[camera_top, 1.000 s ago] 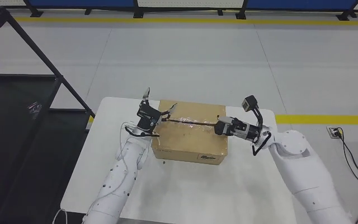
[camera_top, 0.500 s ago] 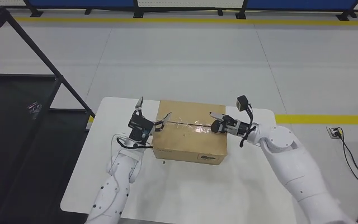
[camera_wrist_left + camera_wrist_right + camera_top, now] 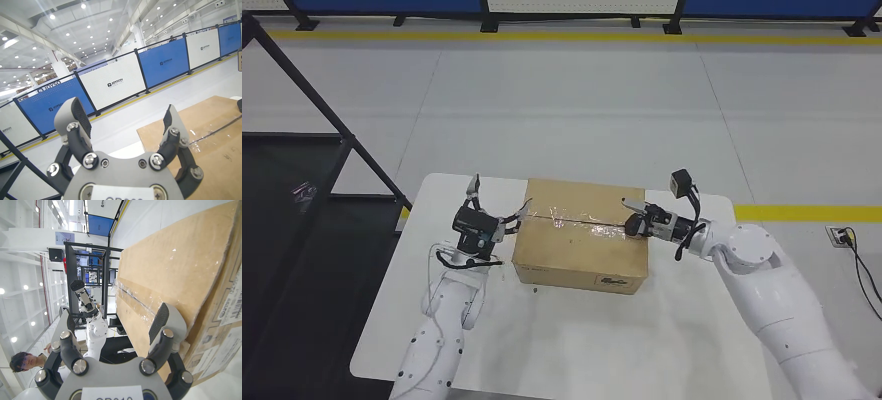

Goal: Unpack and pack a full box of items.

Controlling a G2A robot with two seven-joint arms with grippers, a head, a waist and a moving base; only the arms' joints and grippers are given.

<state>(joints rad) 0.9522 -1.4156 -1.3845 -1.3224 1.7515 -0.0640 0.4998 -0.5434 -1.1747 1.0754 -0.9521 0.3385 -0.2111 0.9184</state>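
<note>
A closed cardboard box (image 3: 580, 235) sits mid-table, its top seam sealed with clear tape (image 3: 587, 222). My left gripper (image 3: 500, 196) is open at the box's left end, level with the top; in the left wrist view (image 3: 124, 117) one finger (image 3: 171, 121) stands over the box's (image 3: 208, 136) corner and the other is off it. My right gripper (image 3: 628, 219) is open at the box's right end. In the right wrist view (image 3: 115, 321) one finger (image 3: 160, 319) rests on the box (image 3: 170, 266) top beside the taped seam, the other hangs free.
The white table (image 3: 572, 340) has bare room in front of the box and at both ends. A black metal rack (image 3: 332, 160) stands off the table's left side. Beyond the table lies open floor with a yellow line (image 3: 802, 212).
The left gripper has drawn outward from over the box's top: it moved left past the box's edge, and the right one moved slightly left and is still over the box's right end.
</note>
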